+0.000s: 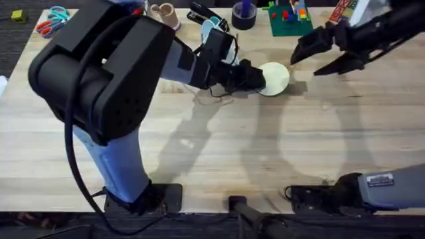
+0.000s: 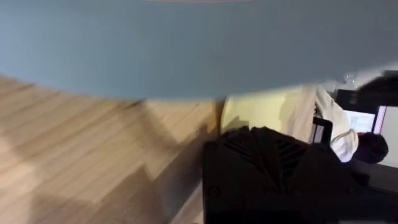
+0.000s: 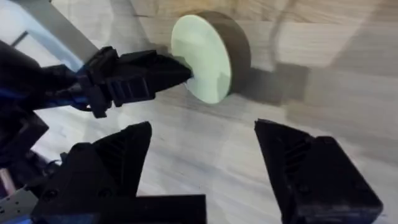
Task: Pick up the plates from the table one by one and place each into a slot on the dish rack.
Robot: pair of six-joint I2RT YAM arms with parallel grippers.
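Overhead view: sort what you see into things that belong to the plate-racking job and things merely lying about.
Belongs to the job:
- cream plate
- left gripper, closed on the plate's edge
- right gripper, open beside it
- light blue plate
- table

Just lying about:
- scissors
- green board with coloured pieces
- dark roll

Left arm stretched forward, pincer (image 1: 257, 76) closed; right pincer (image 3: 202, 168) raised, jaws spread wide.
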